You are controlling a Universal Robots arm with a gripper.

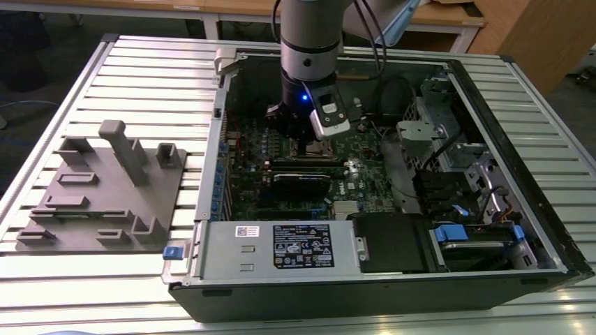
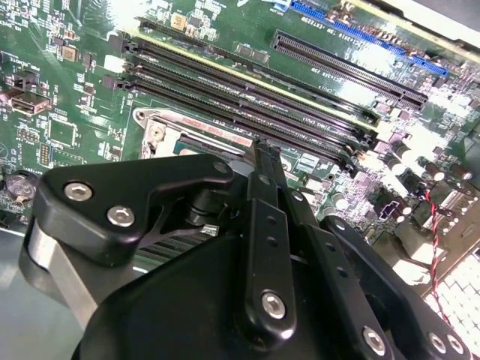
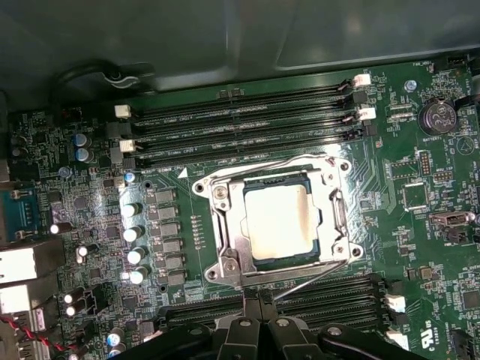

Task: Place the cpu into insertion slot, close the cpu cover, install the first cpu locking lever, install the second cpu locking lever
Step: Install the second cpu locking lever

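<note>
Black fingers of my pincer (image 3: 259, 300) fill the foreground in both wrist views, drawn together with no gap I can make out, and I see nothing pinched between them.

Now the cpu (image 3: 277, 221): it lies flat in the insertion slot (image 3: 339, 171), silver top facing up, so that step looks done. The cpu cover (image 3: 225, 225) is down too, its frame sitting square around the chip, which shows through the cut-out.

On to the levers! The far lever (image 3: 277, 166), a thin wire, runs along the socket edge away from my fingers and looks laid down, though I can't tell whether it is hooked. The near lever (image 3: 315, 276) angles out from the socket corner straight towards my fingertips, clearly not tucked in. Its free end meets my tips; whether I'm touching it or just beside it I can't say. By my reckoning the levers are what's left.

So the chip sits just beyond my fingertips, the near lever between us. Around the socket lie memory slots (image 3: 240, 127) on the green motherboard (image 3: 420, 247). The exterior view shows my pincer (image 1: 303, 136) low inside the open computer case (image 1: 521, 174).
</note>
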